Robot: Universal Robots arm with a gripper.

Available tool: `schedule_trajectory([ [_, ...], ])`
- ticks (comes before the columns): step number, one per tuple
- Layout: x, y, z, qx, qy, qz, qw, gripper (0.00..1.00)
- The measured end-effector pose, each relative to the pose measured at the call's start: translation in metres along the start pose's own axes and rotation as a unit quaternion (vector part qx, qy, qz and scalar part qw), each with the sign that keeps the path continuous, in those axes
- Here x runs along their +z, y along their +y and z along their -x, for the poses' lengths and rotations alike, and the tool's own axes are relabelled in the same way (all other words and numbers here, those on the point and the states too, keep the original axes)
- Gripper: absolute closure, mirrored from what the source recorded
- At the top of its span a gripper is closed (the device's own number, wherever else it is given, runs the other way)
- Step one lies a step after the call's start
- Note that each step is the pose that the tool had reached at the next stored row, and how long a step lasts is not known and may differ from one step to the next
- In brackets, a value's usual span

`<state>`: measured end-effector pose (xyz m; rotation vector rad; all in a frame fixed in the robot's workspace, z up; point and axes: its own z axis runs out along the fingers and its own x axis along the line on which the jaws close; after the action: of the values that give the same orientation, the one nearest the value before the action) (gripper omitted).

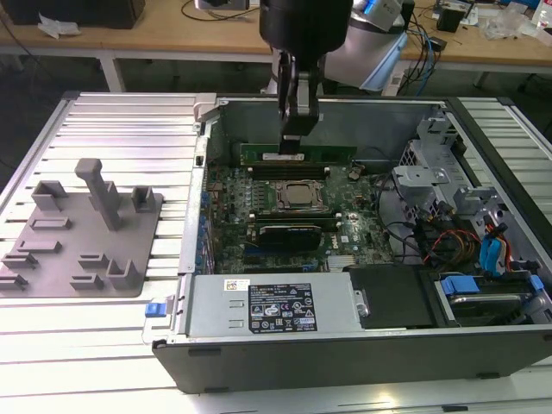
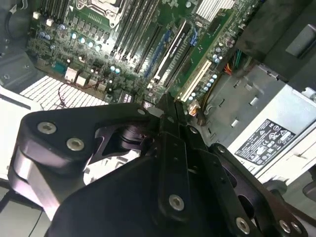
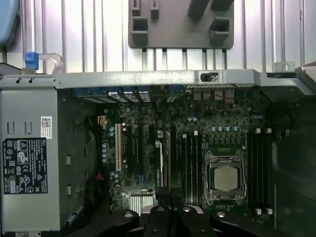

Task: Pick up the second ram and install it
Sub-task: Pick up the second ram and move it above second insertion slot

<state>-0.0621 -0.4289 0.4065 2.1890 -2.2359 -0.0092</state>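
So here's where you're at with this one. The pick-up half looks done to me. The second ram (image 1: 328,153) is well away from the grey holder tray (image 1: 142,237) on the table (image 1: 112,121) and over the open computer case (image 1: 345,345). In the exterior view it is held in the air by your gripper, above the slots on the far side of the CPU socket (image 1: 301,196), with the white sticker facing the camera. The black expansion card (image 1: 291,235) sits on the near side of the socket, apart from the stick, so there's no mix-up.

The install half isn't done yet. The stick runs level and lines up with the slots, which is a good sign. It isn't in a slot yet, though.

Your hand (image 1: 293,136) comes straight down from above. Its tip meets the stick's top edge right over the sticker, a bit toward the exterior view's left of the stick's middle. In the second wrist view the fingers (image 2: 170,133) are drawn right together with next to no gap. They've got the top of the stick pinched between them.
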Motion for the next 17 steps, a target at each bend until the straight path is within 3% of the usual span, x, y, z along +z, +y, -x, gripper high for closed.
schedule_trajectory([
  [4, 0.0073, -0.0131, 0.002, 0.0, -0.0002, 0.0057, 1.0, 0.91],
  [10, 0.0162, -0.0261, 0.007, 0.0, -0.0001, 0.0116, 0.9999, 0.91],
  [14, 0.021, -0.0299, 0.012, 0.0, -0.0003, 0.0128, 0.9999, 0.91],
  [17, 0.0291, -0.0303, 0.0182, 0.0, -0.007, 0.0129, 0.9999, 0.91],
])
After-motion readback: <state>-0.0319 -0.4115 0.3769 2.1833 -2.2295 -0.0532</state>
